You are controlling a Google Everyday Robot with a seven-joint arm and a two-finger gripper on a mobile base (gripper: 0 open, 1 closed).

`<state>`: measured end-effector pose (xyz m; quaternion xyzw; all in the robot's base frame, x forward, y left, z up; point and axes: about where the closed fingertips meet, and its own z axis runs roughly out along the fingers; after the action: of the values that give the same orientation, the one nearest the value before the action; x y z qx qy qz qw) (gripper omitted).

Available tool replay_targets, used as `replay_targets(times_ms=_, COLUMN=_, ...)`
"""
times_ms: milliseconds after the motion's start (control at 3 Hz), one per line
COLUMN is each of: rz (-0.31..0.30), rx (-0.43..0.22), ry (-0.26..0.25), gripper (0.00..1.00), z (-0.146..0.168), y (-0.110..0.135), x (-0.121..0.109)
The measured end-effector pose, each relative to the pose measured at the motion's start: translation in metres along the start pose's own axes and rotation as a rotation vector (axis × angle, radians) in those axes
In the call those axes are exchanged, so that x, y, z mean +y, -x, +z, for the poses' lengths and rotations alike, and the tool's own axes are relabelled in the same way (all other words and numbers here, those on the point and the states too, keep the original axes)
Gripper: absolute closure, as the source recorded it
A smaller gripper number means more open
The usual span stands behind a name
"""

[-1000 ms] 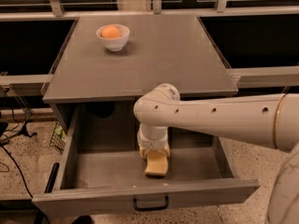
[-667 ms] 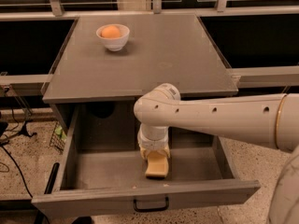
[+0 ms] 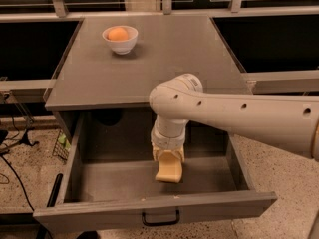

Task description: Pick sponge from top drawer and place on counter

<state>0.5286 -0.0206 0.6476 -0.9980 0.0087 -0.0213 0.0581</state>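
Note:
The top drawer (image 3: 149, 209) of the grey cabinet stands pulled open, its black handle (image 3: 160, 218) facing me. My gripper (image 3: 168, 158) hangs straight down inside the drawer, near its middle. It is shut on the upper end of the pale yellow sponge (image 3: 168, 172). The sponge hangs tilted just above the drawer floor. My white arm reaches in from the right over the drawer. The grey counter (image 3: 169, 63) lies directly behind and above the drawer.
A white bowl (image 3: 120, 44) holding a round orange fruit (image 3: 118, 33) stands at the back left of the counter. Window frames run behind the counter. Black cables lie on the speckled floor at the left.
My arm and gripper have risen a little. The sponge has come up with the gripper, off the drawer floor.

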Motion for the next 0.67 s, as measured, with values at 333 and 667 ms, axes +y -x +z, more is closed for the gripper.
replay_targets(times_ms=333, rz=0.016, rx=0.023, ry=0.003, gripper=1.0, z=-0.033, y=-0.002, x=0.008)
replay_targets(times_ms=667, rz=0.022, rx=0.081, ry=0.012, gripper=1.0, z=-0.089, y=-0.005, x=0.015)
